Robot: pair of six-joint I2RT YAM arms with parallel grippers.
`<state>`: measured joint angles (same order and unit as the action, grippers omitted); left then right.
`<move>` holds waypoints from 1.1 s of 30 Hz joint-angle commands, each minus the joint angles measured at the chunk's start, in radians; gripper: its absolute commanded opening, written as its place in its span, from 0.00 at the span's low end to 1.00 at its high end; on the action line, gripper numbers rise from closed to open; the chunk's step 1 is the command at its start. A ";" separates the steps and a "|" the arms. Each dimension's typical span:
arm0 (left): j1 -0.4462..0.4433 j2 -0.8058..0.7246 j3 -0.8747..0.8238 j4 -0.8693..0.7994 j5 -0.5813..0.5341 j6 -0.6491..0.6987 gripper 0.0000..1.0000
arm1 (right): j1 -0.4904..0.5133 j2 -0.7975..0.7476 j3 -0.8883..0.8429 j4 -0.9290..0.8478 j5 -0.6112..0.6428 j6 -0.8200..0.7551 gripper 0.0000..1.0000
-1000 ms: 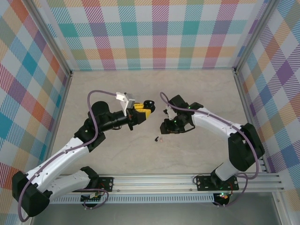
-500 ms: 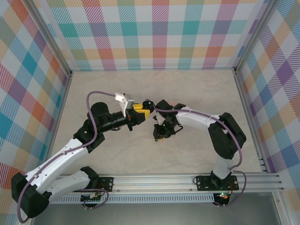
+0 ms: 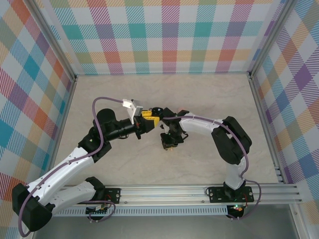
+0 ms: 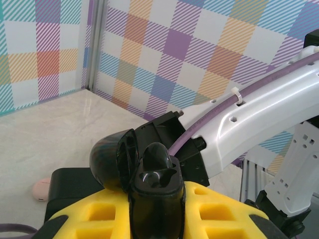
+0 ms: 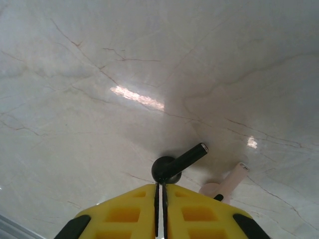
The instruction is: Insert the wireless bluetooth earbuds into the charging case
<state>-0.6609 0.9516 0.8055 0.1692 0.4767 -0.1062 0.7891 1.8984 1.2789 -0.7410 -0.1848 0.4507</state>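
Right gripper [image 5: 160, 189]: fingers drawn together to a hairline slit, black earbud [image 5: 173, 163] not held, its round head just beyond the very tips, stem pointing away over the table [image 5: 99, 74]. Pink earbud [image 5: 228, 180] lies just beside the black one; touching or a hair apart, I can't tell. Both sit just to the near side of the charging case [image 4: 155, 179], which my left gripper [image 3: 151, 117] has clamped between its yellow fingers, lid [image 4: 110, 158] swung open, a socket showing on top. How I'd run it: open, grip the black bud, then lift straight and slow so the bud doesn't squirt out of a tip pinch, and check the pink one isn't dragged along. Then make the short carry to the case, turn the stem to match the socket, lower until it seats, and only then open. Left arm dead steady throughout. The right forearm passes close behind the case, so I'd watch for a knock.
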 commanded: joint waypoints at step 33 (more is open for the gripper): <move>-0.011 -0.029 -0.023 -0.001 -0.029 0.024 0.20 | 0.018 0.049 0.138 -0.020 0.087 0.055 0.18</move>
<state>-0.6609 0.9447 0.7929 0.1558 0.4507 -0.0910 0.7994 1.9713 1.3849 -0.7383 -0.1150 0.5098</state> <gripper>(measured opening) 0.214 0.175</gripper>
